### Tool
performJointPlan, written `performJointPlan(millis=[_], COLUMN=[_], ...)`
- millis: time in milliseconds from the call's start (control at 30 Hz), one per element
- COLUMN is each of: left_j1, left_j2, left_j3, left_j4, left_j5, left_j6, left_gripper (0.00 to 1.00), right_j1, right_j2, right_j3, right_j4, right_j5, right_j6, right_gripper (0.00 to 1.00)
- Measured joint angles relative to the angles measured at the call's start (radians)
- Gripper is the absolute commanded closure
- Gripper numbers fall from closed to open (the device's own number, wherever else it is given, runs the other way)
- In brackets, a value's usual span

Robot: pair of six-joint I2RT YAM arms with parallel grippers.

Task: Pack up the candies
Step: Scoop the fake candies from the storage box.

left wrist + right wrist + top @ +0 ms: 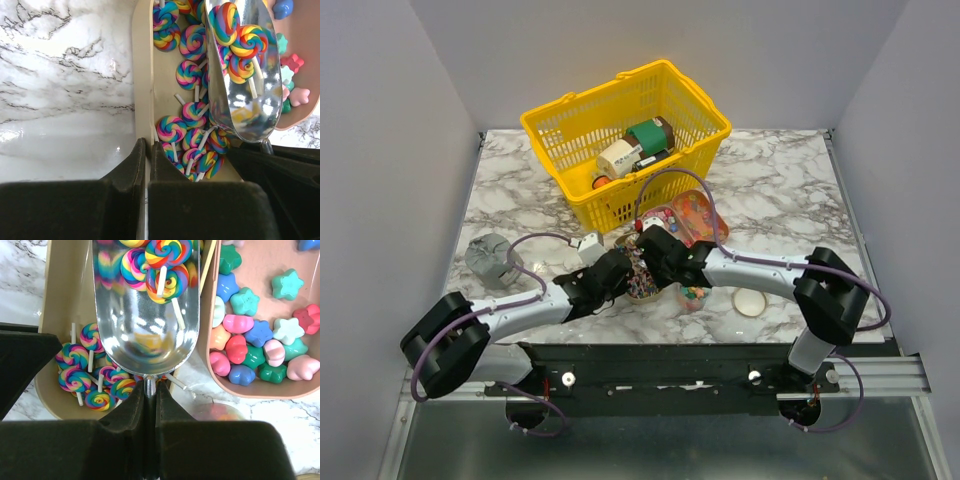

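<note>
The lollipops [172, 127] lie in a loose heap in a beige tray [65, 290], and a few more sit at the far end of a metal scoop [145, 325] hanging over that tray. Those in the scoop lie with their swirled heads toward its mouth and their white sticks trailing back toward the handle. In the heap, the sticks point every way.

The scoop's long axis runs along the tray's long side, with the handle toward us and the open mouth away. We judge that this line lets it travel down the tray without catching the walls. The right gripper [150, 395] is clenched on the thin handle, in line with its own fingers. We cannot tell whether the scoop touches the heap.

The left gripper [146, 165] is pinched tight on the tray's left wall, probably to keep the tray from sliding on the desk [60, 100] under the scoop's push.

Just beside it, a pink tray [252, 262] holds star and heart sweets [245, 300]. A blurred clear cup [215, 412] stands nearer the arms.
</note>
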Motion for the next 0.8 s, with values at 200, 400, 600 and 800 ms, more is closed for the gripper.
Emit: performJointPlan(millis=[200,400,600,800], left_j1=[0.000,0.002,0.003,0.003], left_j2=[0.016,0.021,0.013,-0.039], left_j3=[0.015,0.018,0.018,0.018], left_j4=[-0.005,-0.006,-0.006,-0.004], left_j5=[0.000,-0.001,-0.004,-0.007], left_j6=[0.005,0.006,0.006,0.016], left_gripper=[0.99,0.88,0.54,0.35], right_j1=[0.005,0.008,0.010,0.010], right_j2=[-0.014,-0.059,-0.106,-0.178], right_j3=[-0.004,-0.004,-0.004,-0.004], right_j4=[-0.015,-0.055,-0.111,-0.176], right_j5=[0.013,0.050,0.082,0.098], right_j6=[0.000,-0.001,0.000,0.005], right_gripper=[0.99,0.99,0.99,0.99])
